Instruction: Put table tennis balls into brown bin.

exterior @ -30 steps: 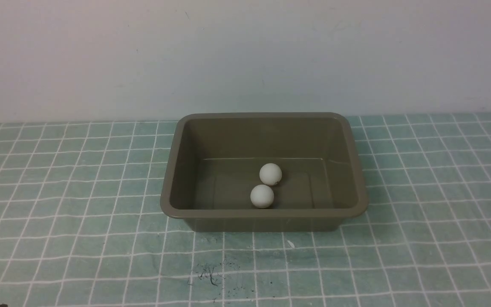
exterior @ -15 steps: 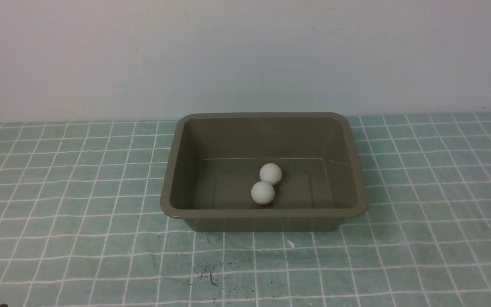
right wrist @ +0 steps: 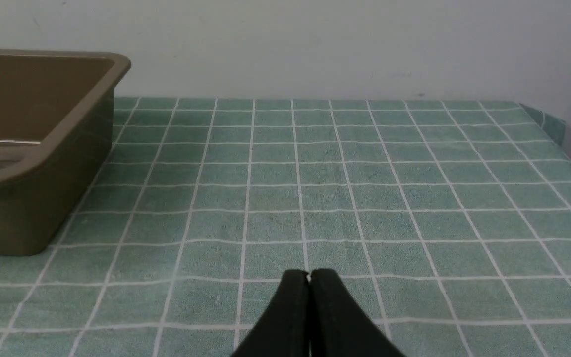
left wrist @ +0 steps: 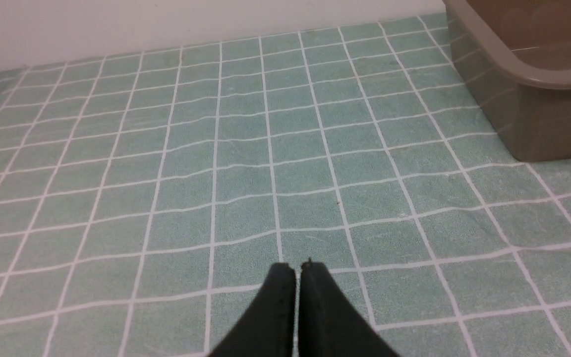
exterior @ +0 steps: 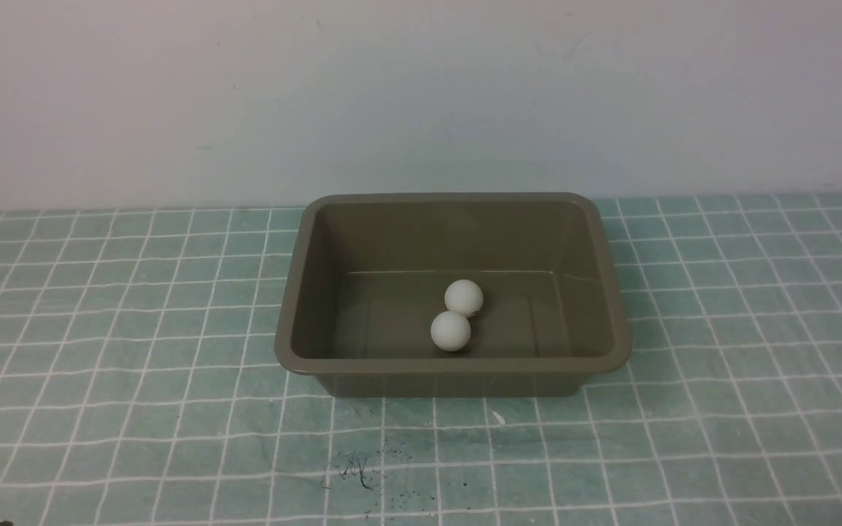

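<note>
Table tennis balls both lie touching on the brown bin floor, the nearer one having rolled against its neighbour and stopped. Both grippers, left and right, hang with fingers together, empty, beside the bin; the task looks complete.

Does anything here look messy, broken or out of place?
Nothing serious. Both small white table tennis balls sit inside the olive-brown plastic bin, which stands upright and looks undamaged. The only blemish is some dark specks and scribble-like marks on the green checked tablecloth in front of the bin.
</note>
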You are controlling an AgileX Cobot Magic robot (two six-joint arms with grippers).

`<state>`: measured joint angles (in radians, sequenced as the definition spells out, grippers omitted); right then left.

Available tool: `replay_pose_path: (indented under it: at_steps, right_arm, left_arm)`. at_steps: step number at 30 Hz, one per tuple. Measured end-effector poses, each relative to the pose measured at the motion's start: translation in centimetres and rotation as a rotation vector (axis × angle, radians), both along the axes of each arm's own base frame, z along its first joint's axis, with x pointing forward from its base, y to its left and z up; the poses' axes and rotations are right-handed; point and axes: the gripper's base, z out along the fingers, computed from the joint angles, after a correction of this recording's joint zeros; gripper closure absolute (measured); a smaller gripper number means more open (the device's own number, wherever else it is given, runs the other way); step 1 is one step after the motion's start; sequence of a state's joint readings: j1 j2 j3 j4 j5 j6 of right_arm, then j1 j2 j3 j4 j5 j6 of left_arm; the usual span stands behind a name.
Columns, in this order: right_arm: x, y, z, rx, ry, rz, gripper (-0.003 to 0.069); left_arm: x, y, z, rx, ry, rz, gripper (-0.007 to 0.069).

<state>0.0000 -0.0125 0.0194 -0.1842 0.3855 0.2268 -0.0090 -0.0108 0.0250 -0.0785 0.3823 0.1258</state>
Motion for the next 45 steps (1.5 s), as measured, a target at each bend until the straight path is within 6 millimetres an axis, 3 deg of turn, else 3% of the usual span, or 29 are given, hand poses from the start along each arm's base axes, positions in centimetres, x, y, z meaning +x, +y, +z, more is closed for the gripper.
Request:
replay_pose_path:
  at_steps: [45]
  right_arm:
    - [0.00, -0.01, 0.00, -0.002, 0.000, -0.001, 0.0672]
  left_arm:
    - [0.00, 0.00, 0.00, 0.000, 0.000, 0.000, 0.0629]
